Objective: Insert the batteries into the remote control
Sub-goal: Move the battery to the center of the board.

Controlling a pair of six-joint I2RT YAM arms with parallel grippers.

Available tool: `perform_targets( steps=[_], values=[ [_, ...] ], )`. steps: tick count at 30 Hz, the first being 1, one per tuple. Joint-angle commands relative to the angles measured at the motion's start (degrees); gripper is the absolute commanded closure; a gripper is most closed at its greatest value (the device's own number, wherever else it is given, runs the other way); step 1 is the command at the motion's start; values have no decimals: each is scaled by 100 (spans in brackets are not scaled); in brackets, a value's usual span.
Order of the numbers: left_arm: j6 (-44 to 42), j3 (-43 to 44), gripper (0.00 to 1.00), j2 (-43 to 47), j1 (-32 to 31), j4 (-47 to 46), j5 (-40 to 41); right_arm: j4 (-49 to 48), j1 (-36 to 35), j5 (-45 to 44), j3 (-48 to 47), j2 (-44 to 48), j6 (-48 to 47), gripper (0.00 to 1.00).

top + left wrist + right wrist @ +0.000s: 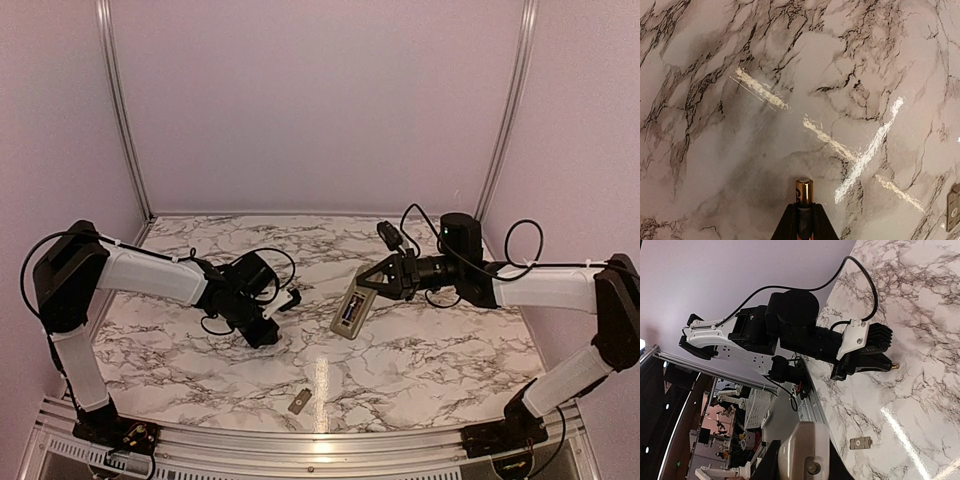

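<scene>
The left gripper (804,216) is clamped on one battery (804,192), its brassy cap poking past the black fingers (787,227) over the glossy marbled table (740,150), while the right gripper (368,294) pinches the remote control (353,312) by one end, holding it tilted above the table's middle. The battery looks a hard, smooth, light cylinder, apt to slip or roll, best held round its middle; the remote is a stiff slim plastic slab, best taken across its narrow edges
</scene>
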State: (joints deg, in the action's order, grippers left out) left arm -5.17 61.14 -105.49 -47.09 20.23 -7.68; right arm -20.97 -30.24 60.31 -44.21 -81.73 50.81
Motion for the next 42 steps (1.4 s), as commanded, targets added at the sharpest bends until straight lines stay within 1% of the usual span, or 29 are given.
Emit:
perform_targets(
  steps=[1,4,11,14,15,17,19,20,22,24,26,29,33,38,41,42],
  values=[
    [43,-125,98,-80,21,669,213,-217,53,121,2,-155,-337,100],
    [-286,-178,97,-90,-50,672,176,-201,58,83,25,-210,-383,100],
    [-859,18,89,-238,-88,1055,-97,-164,41,93,30,-376,-409,100],
    [-978,76,80,-313,-97,1230,-22,-152,49,104,43,-387,-419,100],
    [-993,92,75,-310,-98,1269,28,-153,45,108,39,-376,-421,100],
    [-954,133,68,-271,-107,1294,273,-126,44,97,43,-368,-444,100],
    [-835,195,58,-191,-103,1308,475,-109,42,95,42,-361,-457,100],
    [-751,218,55,-129,-105,1311,595,-109,44,95,51,-359,-450,100],
    [-624,203,50,71,-103,1262,703,-111,45,88,53,-352,-450,100],
    [-405,146,46,336,-99,1158,1029,-112,45,86,62,-343,-469,100],
    [-111,108,42,589,-99,1043,1201,-94,44,69,70,-357,-499,100],
    [380,125,41,900,-97,947,1142,-108,49,56,70,-376,-500,100],
    [1419,-60,38,1515,-103,544,1259,-97,55,27,40,-402,-537,100],
    [3289,-924,34,2644,-161,-646,1198,264,53,-202,-139,-482,-836,100],
    [4694,-1400,34,3061,-402,-1095,1590,377,53,-383,-218,-521,-1009,100],
    [5275,-1487,35,3099,-561,-1092,1958,375,53,-403,-240,-530,-1019,100]
  ],
)
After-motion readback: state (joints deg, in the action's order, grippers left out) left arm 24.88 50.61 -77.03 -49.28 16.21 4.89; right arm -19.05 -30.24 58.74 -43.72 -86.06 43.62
